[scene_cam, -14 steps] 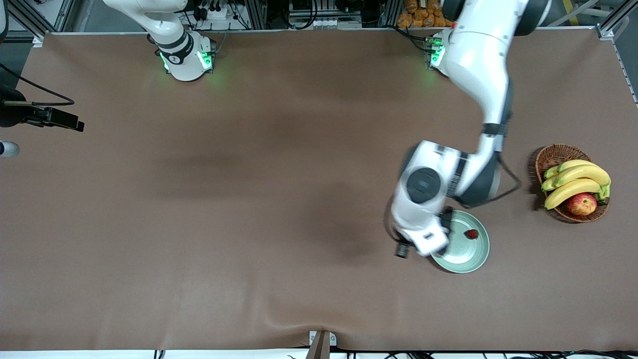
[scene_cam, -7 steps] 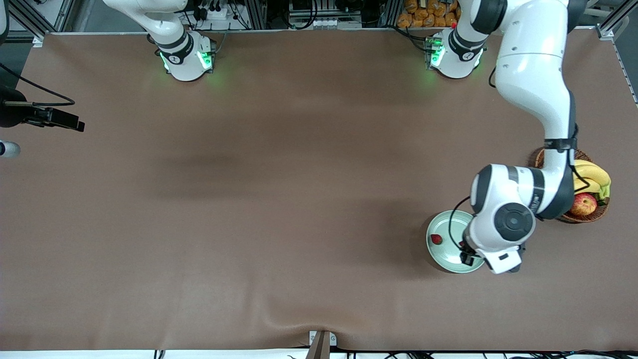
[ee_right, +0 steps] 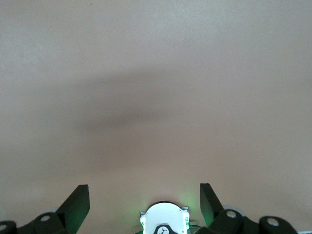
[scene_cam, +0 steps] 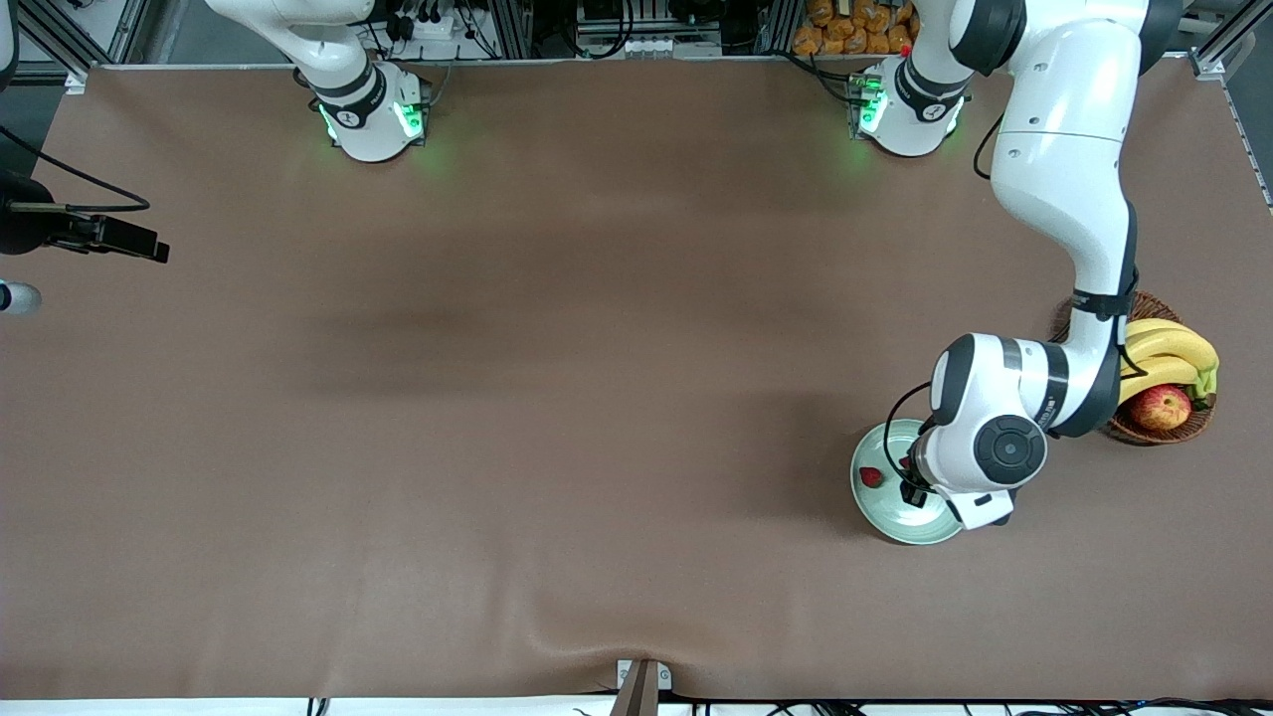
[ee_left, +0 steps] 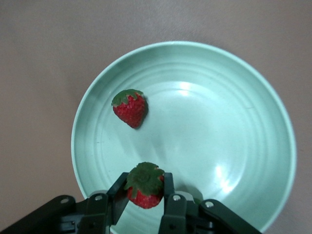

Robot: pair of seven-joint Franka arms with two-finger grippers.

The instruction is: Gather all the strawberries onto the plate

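The plate (ee_left: 253, 92) under the left claw (ee_left: 145, 195) is glossy and smooth, with faint concentric ridges catching highlights. The strawberry (ee_left: 144, 185) pinched in that claw and the strawberry on the plate (ee_left: 130, 107) look dimpled. The table (scene_cam: 497, 398) is matt brown.

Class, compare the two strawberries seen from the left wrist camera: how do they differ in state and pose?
The free strawberry lies loose on the plate, leafy cap to one side. The held strawberry is clamped in the left tool above the plate, cap facing the camera. Both are red with green caps and similar in size.
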